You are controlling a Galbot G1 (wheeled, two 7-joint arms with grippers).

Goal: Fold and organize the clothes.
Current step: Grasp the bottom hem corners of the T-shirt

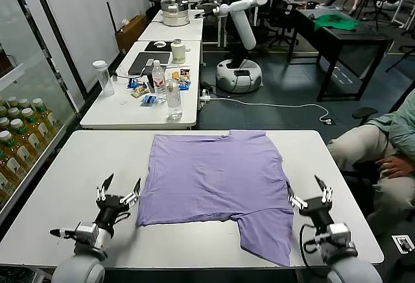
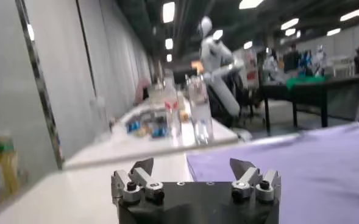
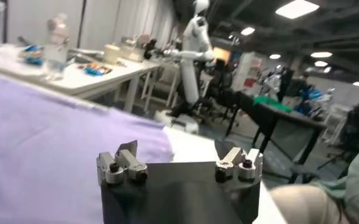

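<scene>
The clothes, one lavender T-shirt (image 1: 217, 179), lie spread flat on the white table (image 1: 84, 159), with one sleeve reaching toward the near edge on the right. My left gripper (image 1: 123, 183) stands open just off the shirt's near left corner, nothing between its fingers. My right gripper (image 1: 310, 192) is open beside the shirt's right edge, near the lower sleeve, and also holds nothing. In the left wrist view the shirt (image 2: 301, 164) lies to the right of the open left gripper (image 2: 191, 165). The right wrist view shows the shirt (image 3: 45, 134) to the left of the open right gripper (image 3: 180, 151).
A second white table (image 1: 123, 111) behind holds water bottles (image 1: 174, 98), a laptop and snacks. A glass-fronted case of bottled drinks (image 1: 19, 134) stands at the left. A seated person (image 1: 382, 153) is close to the table's right edge. Far back are another robot (image 1: 240, 30) and a green garment (image 1: 336, 22).
</scene>
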